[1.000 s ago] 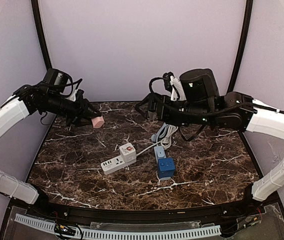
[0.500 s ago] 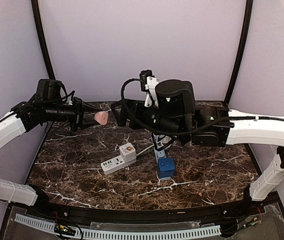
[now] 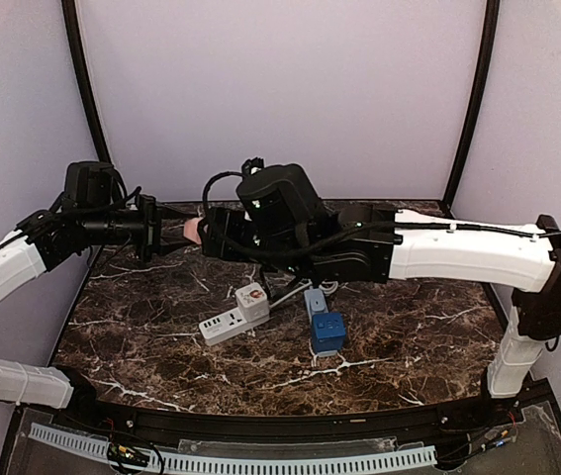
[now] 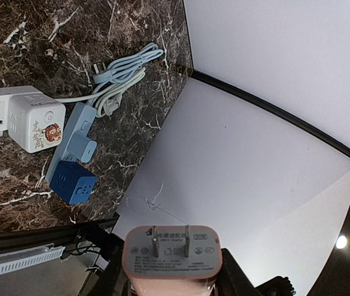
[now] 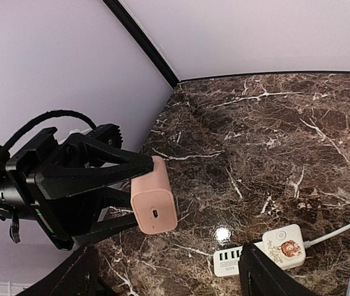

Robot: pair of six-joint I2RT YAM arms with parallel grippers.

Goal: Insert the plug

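mid-air handover above the far left of the dark veined marble worktop (image 3: 409, 336): the left fingers (image 5: 100, 168) are clamped on the sides of a pink rounded plastic charger plug (image 3: 192, 230), holding it well clear of the surface. the left wrist view shows its two flat prongs bare and pointing back toward the arm. the right arm reaches across from the other side. the right fingers (image 5: 76, 274) are spread wide and aimed at the plug's rear face, close to it but not closed on it; no contact shows in the right wrist view.

the sockets lie below and apart, near the middle of the worktop: a white plastic power strip (image 3: 233, 315) with a cube end, a pale blue extension strip (image 3: 315, 300) just beside it, and a dark blue cube socket (image 3: 327, 333) in front. a coiled pale cable (image 3: 325, 262) lies behind them.

the step in hand looks like passing the plug from left to right, so insertion is not yet begun. the next move appears to call for the right fingers to close squarely on the plug's free body, clear of the prongs, before the left lets go. a skewed grip here would probably tilt the prongs and spoil alignment at the slots. which socket is meant cannot be told.
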